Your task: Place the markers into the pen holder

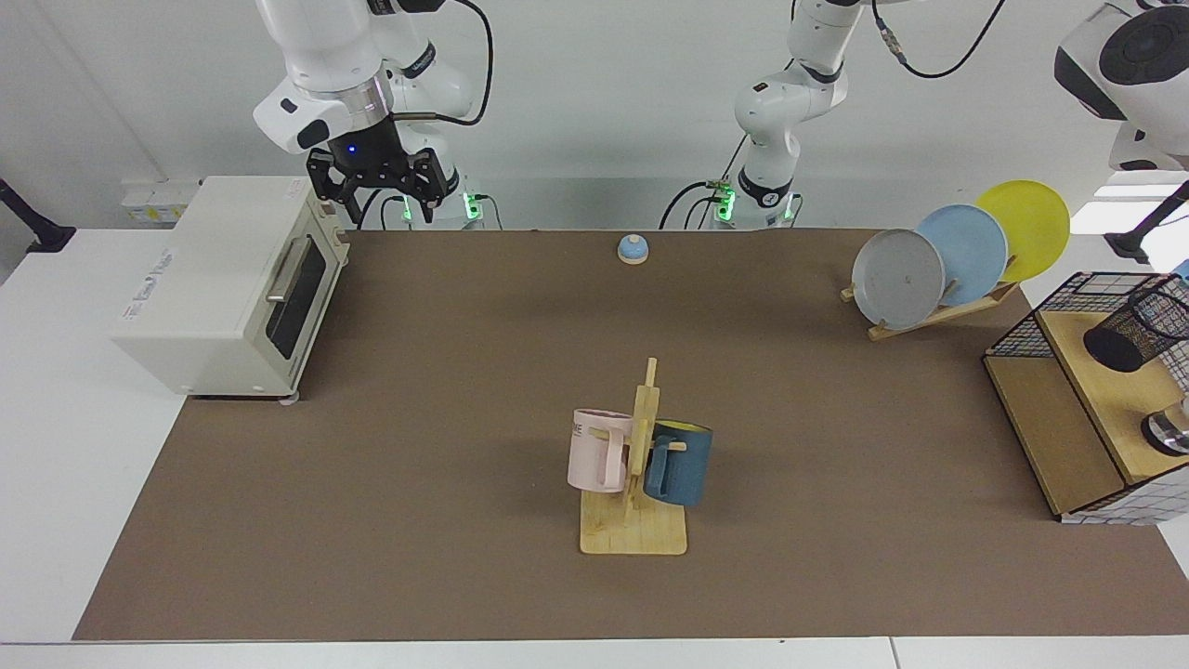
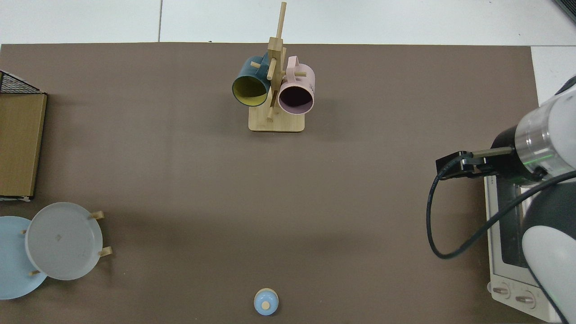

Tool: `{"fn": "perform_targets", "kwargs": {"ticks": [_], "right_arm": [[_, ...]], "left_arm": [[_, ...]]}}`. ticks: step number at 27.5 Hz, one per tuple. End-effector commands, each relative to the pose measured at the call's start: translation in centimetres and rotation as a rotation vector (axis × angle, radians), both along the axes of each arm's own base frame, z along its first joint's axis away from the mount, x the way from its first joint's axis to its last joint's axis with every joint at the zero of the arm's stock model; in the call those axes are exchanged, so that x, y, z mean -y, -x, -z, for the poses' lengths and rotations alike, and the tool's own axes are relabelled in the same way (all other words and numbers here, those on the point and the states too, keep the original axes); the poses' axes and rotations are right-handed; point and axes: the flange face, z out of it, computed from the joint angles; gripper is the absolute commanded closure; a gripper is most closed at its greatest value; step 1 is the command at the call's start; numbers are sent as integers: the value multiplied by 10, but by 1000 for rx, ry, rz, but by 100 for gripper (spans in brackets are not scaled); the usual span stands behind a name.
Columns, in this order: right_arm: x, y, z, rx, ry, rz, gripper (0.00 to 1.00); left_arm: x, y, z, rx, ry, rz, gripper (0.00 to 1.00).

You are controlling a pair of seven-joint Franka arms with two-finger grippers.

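Brown matting covers the table (image 1: 446, 390), and nearest the camera stands a wooden mug rack (image 1: 635, 492) with a pink and a blue mug. Farther back at the side, the pen holder (image 1: 1135, 330) stands upright on the wooden shelf of the wire basket (image 1: 1077, 307), and no marker shows inside it. Beyond it is the plate rack (image 1: 938, 255). At the far edge the right hand (image 1: 377, 182) waits beside the toaster oven (image 1: 223, 279), fingers spread and empty. Neither the left hand nor the marker is in view, so the drop looks undone.
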Motion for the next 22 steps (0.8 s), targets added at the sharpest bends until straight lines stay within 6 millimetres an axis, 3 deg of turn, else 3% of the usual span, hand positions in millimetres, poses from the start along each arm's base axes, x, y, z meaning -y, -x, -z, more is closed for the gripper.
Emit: {"fn": "perform_targets", "kwargs": {"ticks": [1, 14, 17, 22], "right_arm": [[2, 1, 1, 15, -21, 23, 1], [1, 1, 1, 15, -21, 21, 1], [1, 1, 1, 15, -21, 21, 1], [2, 1, 1, 15, -21, 23, 1]], "left_arm": [[-6, -1, -6, -10, -76, 38, 100], [-3, -6, -11, -13, -188, 97, 100], [-22, -2, -11, -11, -196, 81, 100], [-21, -4, -6, -14, -203, 80, 100]]}}
